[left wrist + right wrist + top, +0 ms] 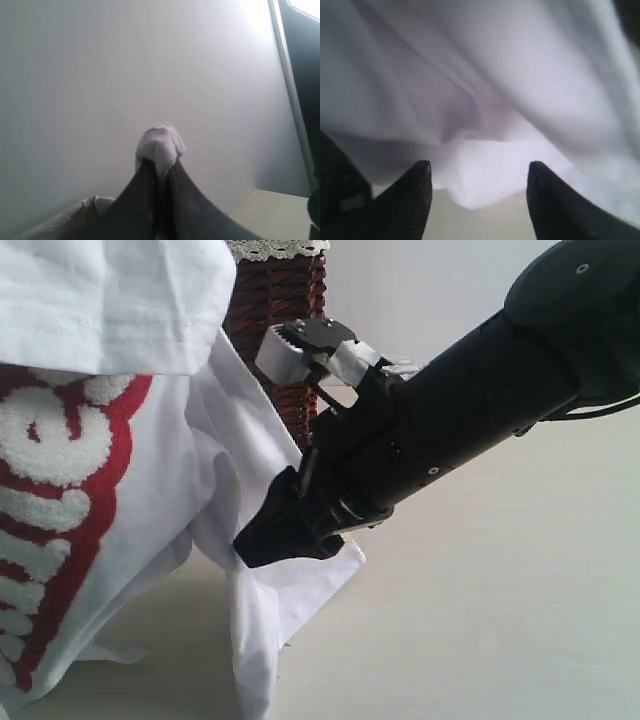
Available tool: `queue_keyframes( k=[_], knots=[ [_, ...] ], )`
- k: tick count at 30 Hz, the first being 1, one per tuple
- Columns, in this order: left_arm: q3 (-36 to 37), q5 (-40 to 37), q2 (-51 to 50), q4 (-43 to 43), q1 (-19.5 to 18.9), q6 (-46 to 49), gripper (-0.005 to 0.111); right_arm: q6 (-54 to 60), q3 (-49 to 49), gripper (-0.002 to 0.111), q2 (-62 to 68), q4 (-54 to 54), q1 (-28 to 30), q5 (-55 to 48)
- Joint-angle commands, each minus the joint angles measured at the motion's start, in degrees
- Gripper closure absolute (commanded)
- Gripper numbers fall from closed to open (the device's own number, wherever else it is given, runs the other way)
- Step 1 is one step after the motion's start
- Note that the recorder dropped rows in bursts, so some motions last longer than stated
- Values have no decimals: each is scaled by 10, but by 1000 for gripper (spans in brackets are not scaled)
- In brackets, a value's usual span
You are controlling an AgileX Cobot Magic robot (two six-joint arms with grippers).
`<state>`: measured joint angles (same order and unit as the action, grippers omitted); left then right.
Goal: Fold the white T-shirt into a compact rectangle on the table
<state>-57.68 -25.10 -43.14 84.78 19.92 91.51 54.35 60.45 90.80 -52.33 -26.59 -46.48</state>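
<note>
The white T-shirt [200,470] hangs in loose folds on the left of the exterior view, its red band with fuzzy white letters [60,510] facing me and its lower edge drooping to the table [480,630]. My right gripper [262,545] reaches in from the right against a hanging flap. In the right wrist view this gripper [479,170] is open, with a fold of the T-shirt [490,175] just beyond its tips and nothing pinched. My left gripper [159,162] is shut on a bunched bit of the T-shirt [160,142], held up in front of a pale wall.
A dark red-brown wicker basket [285,330] with lace trim stands behind the shirt and the right arm. Bare tabletop stretches under and to the right of that arm. A corner of the table [275,210] shows in the left wrist view.
</note>
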Motion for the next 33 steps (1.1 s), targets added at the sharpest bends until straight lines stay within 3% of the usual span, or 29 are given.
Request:
queue_keyframes(
  k=[1, 4, 11, 20, 27, 33],
  knots=[
    [-30, 41, 17, -48, 0, -19, 107, -113, -1, 52, -23, 182, 0, 73],
    [-43, 40, 22, -93, 0, -53, 107, -176, -1, 52, -41, 280, 0, 102],
    [-56, 16, 47, -219, 1, -202, 107, -126, -1, 52, -53, 389, 0, 68],
    [-56, -3, 49, -216, 1, -232, 107, 59, -1, 52, 73, 193, 0, 29],
    [-56, -21, 49, -216, 1, -242, 107, 105, -1, 52, 141, 205, 0, 130],
    [-56, -21, 49, -216, 1, -246, 107, 172, -1, 55, 176, 131, 0, 170]
  ],
)
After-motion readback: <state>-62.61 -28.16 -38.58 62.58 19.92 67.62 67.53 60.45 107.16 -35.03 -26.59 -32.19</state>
